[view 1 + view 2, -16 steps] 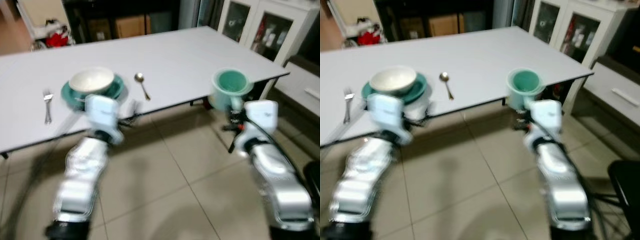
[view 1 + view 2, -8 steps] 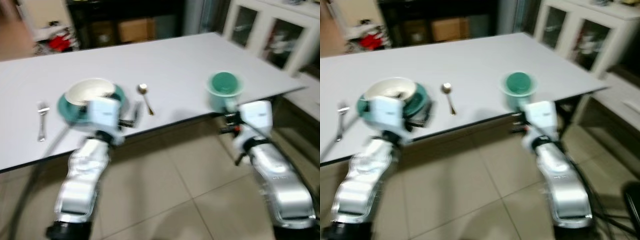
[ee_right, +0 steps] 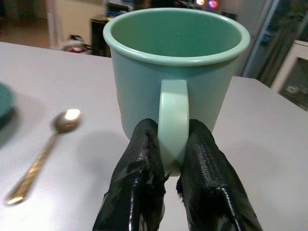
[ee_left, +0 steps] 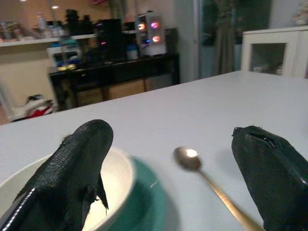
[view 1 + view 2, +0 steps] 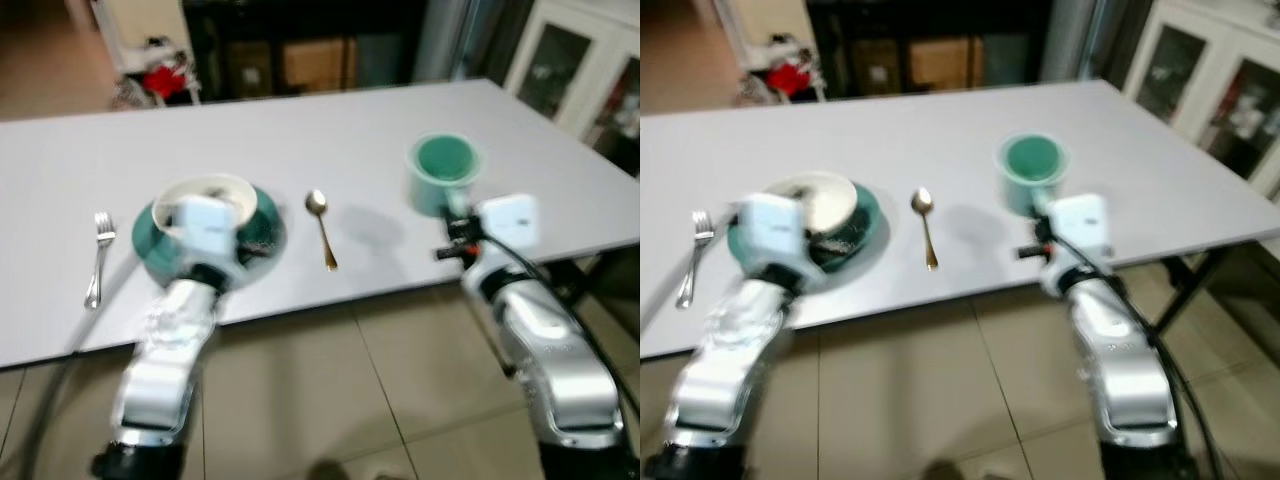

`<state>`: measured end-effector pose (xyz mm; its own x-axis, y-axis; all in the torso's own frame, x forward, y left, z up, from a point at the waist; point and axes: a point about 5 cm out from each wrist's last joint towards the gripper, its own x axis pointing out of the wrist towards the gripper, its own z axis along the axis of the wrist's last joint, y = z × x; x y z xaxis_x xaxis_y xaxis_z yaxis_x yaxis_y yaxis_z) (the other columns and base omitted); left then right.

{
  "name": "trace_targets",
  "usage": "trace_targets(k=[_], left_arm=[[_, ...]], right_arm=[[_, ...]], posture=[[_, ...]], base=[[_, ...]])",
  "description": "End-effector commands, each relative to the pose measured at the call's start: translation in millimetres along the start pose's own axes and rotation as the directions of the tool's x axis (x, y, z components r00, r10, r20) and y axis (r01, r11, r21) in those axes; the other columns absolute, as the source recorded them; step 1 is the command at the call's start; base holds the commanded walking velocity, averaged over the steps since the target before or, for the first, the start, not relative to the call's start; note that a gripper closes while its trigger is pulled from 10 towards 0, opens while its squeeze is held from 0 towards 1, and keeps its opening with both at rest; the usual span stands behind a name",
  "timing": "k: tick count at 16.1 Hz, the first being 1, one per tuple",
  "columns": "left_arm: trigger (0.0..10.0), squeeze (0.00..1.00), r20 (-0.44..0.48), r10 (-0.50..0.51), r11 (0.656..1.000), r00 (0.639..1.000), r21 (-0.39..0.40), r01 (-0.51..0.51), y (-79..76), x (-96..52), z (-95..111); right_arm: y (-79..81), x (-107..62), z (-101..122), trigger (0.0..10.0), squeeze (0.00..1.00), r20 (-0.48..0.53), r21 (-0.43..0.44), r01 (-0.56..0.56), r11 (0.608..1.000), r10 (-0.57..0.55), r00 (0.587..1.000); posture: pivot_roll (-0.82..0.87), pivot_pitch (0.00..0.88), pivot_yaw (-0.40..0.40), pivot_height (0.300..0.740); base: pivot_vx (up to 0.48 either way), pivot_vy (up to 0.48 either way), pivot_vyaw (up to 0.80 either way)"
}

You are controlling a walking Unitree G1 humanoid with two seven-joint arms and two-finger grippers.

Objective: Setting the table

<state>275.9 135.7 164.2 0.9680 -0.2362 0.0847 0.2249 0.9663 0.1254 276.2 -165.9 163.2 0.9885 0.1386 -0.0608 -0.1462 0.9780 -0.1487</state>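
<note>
Setting a place on the white worktop (image 5: 330,120), with the green plate (image 5: 262,232) as the centre of the layout. On the plate, a white bowl (image 5: 225,190). To its left, a fork (image 5: 97,256), lying lengthwise; to its right, just beside the rim, a gold-handled spoon (image 5: 322,228). Further right of the spoon, well apart from the plate, a green mug (image 5: 442,172), upright and carried above the worktop by its handle.

Right gripper (image 3: 172,166): fingers (image 3: 138,168) narrow, pinched on either side of the mug handle, probably so the mug stays level for setting down to the right of the spoon.

Left gripper (image 4: 173,183): fingers (image 4: 72,168) spread wide, holding nothing, poised over the plate's near edge, bowl and spoon seen between them.

Mug likely the last piece of this setting.
</note>
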Motion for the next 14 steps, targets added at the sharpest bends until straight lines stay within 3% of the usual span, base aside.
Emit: trace_targets(k=[1,7,8,11,14], left_arm=[[10.0,0.0,0.014,0.033,0.999,0.999,0.024,-0.033,10.9,0.1,5],[10.0,0.0,0.023,0.041,0.999,0.999,0.033,-0.042,12.1,-0.5,7],[10.0,0.0,0.024,0.04,0.999,0.999,0.034,-0.041,11.9,-1.0,7],[10.0,0.0,0.019,0.001,0.999,1.0,0.035,-0.002,7.9,-2.3,7],[10.0,0.0,0.02,-0.003,0.999,1.0,0.034,0.002,7.4,-2.2,7]], right_arm=[[7.3,2.7,10,10.0,0.0,0.044,0.0,-0.037,0.999,0.036,0.998],[10.8,6.1,13,10.0,0.0,0.05,-0.002,-0.09,0.996,0.09,0.995],[8.8,7.2,13,10.0,0.0,0.057,0.059,-0.086,0.995,0.083,0.995],[3.1,11.0,14,10.0,0.0,0.049,0.09,-0.082,0.993,0.078,0.996],[8.3,13.0,13,10.0,0.0,0.037,0.119,-0.19,0.975,0.187,0.982]], posture=[[-0.01,0.0,0.002,0.74],[0.0,0.0,-0.008,0.74],[0.0,0.0,-0.012,0.74],[0.0,0.0,-0.014,0.74],[0.0,0.0,-0.014,0.74]], base=[[0.412,0.0,0.0],[0.414,0.0,0.67],[0.412,0.0,0.0],[0.414,0.0,0.0],[0.414,0.0,0.0]])
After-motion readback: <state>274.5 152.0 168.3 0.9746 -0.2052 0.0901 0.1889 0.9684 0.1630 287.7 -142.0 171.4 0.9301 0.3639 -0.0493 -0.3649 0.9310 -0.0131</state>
